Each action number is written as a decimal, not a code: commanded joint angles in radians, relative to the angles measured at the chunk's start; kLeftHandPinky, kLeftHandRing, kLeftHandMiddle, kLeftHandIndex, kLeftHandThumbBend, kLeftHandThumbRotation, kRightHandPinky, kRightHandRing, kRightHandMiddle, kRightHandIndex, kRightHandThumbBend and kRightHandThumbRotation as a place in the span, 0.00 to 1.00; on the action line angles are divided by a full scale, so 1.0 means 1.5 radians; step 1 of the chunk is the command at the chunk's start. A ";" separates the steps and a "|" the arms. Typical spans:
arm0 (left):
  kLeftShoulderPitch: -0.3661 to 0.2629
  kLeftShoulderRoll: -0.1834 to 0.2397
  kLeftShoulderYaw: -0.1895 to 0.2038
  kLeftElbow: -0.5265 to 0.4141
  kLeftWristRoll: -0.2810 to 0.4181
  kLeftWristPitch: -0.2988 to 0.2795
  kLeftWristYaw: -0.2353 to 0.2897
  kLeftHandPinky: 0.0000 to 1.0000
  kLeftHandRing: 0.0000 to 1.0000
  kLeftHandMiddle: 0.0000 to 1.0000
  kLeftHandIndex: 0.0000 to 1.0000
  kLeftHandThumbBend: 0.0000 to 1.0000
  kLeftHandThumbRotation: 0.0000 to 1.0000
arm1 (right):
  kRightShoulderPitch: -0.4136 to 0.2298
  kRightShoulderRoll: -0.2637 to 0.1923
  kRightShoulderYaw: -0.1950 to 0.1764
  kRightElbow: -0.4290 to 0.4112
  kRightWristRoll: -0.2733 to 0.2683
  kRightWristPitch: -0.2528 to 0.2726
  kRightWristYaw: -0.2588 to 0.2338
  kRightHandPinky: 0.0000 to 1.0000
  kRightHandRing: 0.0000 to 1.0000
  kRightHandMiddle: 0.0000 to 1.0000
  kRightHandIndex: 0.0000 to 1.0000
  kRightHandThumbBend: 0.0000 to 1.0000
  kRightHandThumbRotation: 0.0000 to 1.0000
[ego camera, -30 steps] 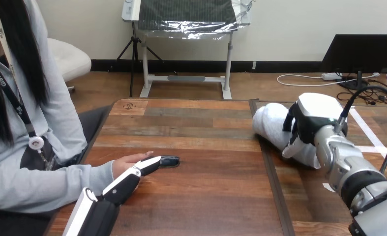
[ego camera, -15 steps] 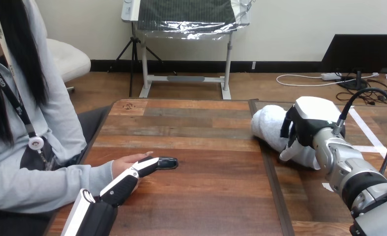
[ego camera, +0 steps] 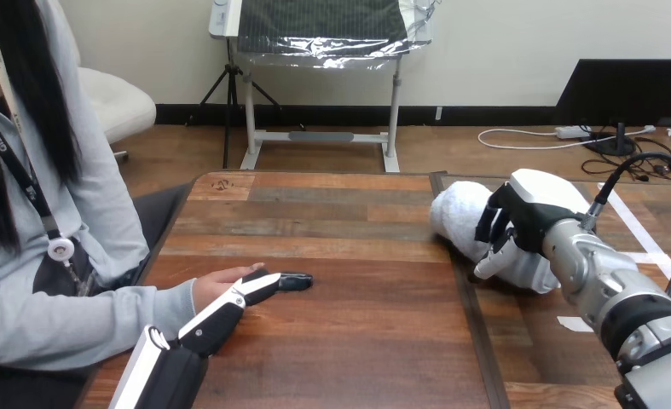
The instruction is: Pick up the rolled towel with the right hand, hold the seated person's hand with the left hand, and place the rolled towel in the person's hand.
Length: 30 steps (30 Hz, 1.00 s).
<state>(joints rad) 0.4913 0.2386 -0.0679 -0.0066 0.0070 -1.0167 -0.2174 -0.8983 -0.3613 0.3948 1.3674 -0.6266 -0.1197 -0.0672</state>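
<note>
A white rolled towel (ego camera: 459, 217) is at the table's right, resting on the wood, with my right hand (ego camera: 519, 217) shut on it, fingers over the top and thumb at the near side. At the left the person's hand (ego camera: 222, 283) is held up above the table, reaching out of a grey sleeve. My left hand (ego camera: 229, 311) rests along the near side of that hand with its fingers straight and their black tips past the person's fingertips; the two look to be touching, and nothing curls round the person's hand.
The wooden table (ego camera: 357, 324) has a seam down its right part, near the towel. A small scrap of white tape (ego camera: 577, 324) lies by my right forearm. The person sits close against the table's left edge.
My right hand has moved the rolled towel a little to the left, toward the table's middle. My left hand and the person's hand have stayed where they were.
</note>
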 commanded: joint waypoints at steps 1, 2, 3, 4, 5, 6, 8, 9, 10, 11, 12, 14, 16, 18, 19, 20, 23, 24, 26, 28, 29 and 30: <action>-0.049 0.006 -0.005 -0.016 -0.012 0.001 -0.005 0.93 0.84 0.80 0.77 0.88 0.60 | 0.017 0.010 -0.009 -0.019 0.023 -0.020 0.049 0.49 0.59 0.61 0.53 0.86 0.00; -0.050 0.005 -0.005 -0.015 -0.013 0.002 -0.006 0.94 0.84 0.80 0.77 0.88 0.60 | 0.019 0.009 -0.011 -0.022 0.027 -0.023 0.058 0.48 0.58 0.61 0.53 0.86 0.00; -0.051 0.005 -0.006 -0.015 -0.014 0.002 -0.006 0.94 0.84 0.80 0.77 0.88 0.60 | 0.020 0.009 -0.013 -0.025 0.030 -0.025 0.064 0.47 0.57 0.61 0.53 0.86 0.00; -0.054 0.005 -0.005 -0.014 -0.012 0.002 -0.007 0.94 0.84 0.80 0.77 0.88 0.60 | 0.024 0.006 -0.016 -0.034 0.037 -0.031 0.084 0.46 0.56 0.60 0.53 0.85 0.00; -0.056 0.004 -0.004 -0.013 -0.011 0.002 -0.007 0.94 0.84 0.80 0.77 0.88 0.60 | 0.027 0.004 -0.017 -0.041 0.041 -0.035 0.097 0.45 0.55 0.60 0.54 0.85 0.00; -0.058 0.004 -0.004 -0.013 -0.009 0.003 -0.007 0.94 0.84 0.80 0.77 0.88 0.60 | 0.035 -0.002 -0.018 -0.058 0.048 -0.049 0.115 0.44 0.54 0.60 0.55 0.85 0.00; -0.060 0.003 -0.004 -0.013 -0.008 0.004 -0.007 0.94 0.83 0.80 0.77 0.88 0.59 | 0.045 -0.009 -0.018 -0.079 0.055 -0.063 0.134 0.40 0.50 0.58 0.56 0.85 0.00; -0.060 0.002 -0.003 -0.013 -0.008 0.005 -0.008 0.94 0.83 0.80 0.77 0.88 0.59 | 0.048 -0.011 -0.018 -0.085 0.057 -0.066 0.139 0.39 0.49 0.58 0.57 0.85 0.00; -0.064 0.002 -0.004 -0.011 -0.008 0.006 -0.008 0.94 0.83 0.80 0.77 0.88 0.59 | 0.059 -0.017 -0.021 -0.106 0.066 -0.076 0.153 0.38 0.48 0.57 0.57 0.85 0.00; -0.066 0.002 -0.004 -0.010 -0.008 0.007 -0.009 0.94 0.83 0.80 0.77 0.88 0.59 | 0.068 -0.022 -0.023 -0.123 0.072 -0.083 0.164 0.37 0.46 0.57 0.57 0.85 0.00; -0.069 0.002 -0.004 -0.010 -0.008 0.008 -0.010 0.94 0.83 0.80 0.77 0.88 0.59 | 0.083 -0.031 -0.026 -0.155 0.083 -0.089 0.183 0.35 0.45 0.56 0.58 0.85 0.00; -0.071 0.002 -0.004 -0.009 -0.008 0.009 -0.010 0.94 0.83 0.80 0.77 0.88 0.59 | 0.101 -0.040 -0.031 -0.193 0.095 -0.091 0.204 0.33 0.43 0.55 0.59 0.85 0.00; -0.073 0.001 -0.004 -0.009 -0.008 0.011 -0.011 0.94 0.83 0.80 0.77 0.88 0.58 | 0.140 -0.057 -0.040 -0.278 0.116 -0.079 0.241 0.31 0.40 0.55 0.60 0.86 0.00; -0.077 0.000 -0.006 -0.008 -0.010 0.014 -0.011 0.95 0.83 0.80 0.77 0.88 0.58 | 0.176 -0.073 -0.050 -0.358 0.133 -0.064 0.273 0.30 0.39 0.55 0.60 0.86 0.00; -0.078 0.000 -0.006 -0.007 -0.011 0.015 -0.012 0.95 0.83 0.80 0.77 0.88 0.58 | 0.193 -0.080 -0.055 -0.396 0.140 -0.057 0.286 0.29 0.39 0.55 0.60 0.86 0.00; -0.079 0.000 -0.007 -0.007 -0.012 0.016 -0.012 0.95 0.83 0.80 0.77 0.88 0.58 | 0.205 -0.085 -0.058 -0.423 0.145 -0.051 0.295 0.29 0.39 0.55 0.60 0.86 0.00; -0.085 -0.001 -0.009 -0.005 -0.015 0.019 -0.013 0.95 0.83 0.80 0.77 0.88 0.57 | 0.250 -0.108 -0.073 -0.531 0.161 -0.026 0.333 0.30 0.41 0.55 0.61 0.85 0.00; -0.088 -0.002 -0.010 -0.004 -0.016 0.020 -0.014 0.95 0.83 0.80 0.77 0.89 0.57 | 0.269 -0.119 -0.081 -0.578 0.168 -0.015 0.348 0.32 0.44 0.56 0.61 0.85 0.01; -0.091 -0.003 -0.012 -0.001 -0.017 0.020 -0.014 0.96 0.83 0.80 0.77 0.89 0.57 | 0.289 -0.129 -0.090 -0.625 0.175 -0.003 0.364 0.35 0.46 0.56 0.62 0.85 0.01; -0.096 -0.004 -0.015 0.001 -0.022 0.023 -0.016 0.96 0.83 0.80 0.77 0.89 0.57 | 0.315 -0.142 -0.107 -0.687 0.189 0.007 0.383 0.38 0.49 0.56 0.62 0.84 0.02; -0.096 -0.004 -0.016 0.001 -0.023 0.023 -0.017 0.96 0.83 0.80 0.77 0.89 0.56 | 0.322 -0.145 -0.112 -0.704 0.192 0.011 0.388 0.39 0.50 0.57 0.62 0.84 0.03; -0.098 -0.004 -0.017 0.001 -0.024 0.025 -0.018 0.96 0.83 0.80 0.77 0.89 0.56 | 0.337 -0.153 -0.123 -0.734 0.202 0.011 0.396 0.40 0.51 0.57 0.62 0.84 0.03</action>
<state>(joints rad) 0.4561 0.2366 -0.0687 -0.0031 0.0068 -0.9966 -0.2323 -0.5910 -0.4248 0.3305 0.9071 -0.4519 -0.1963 0.3343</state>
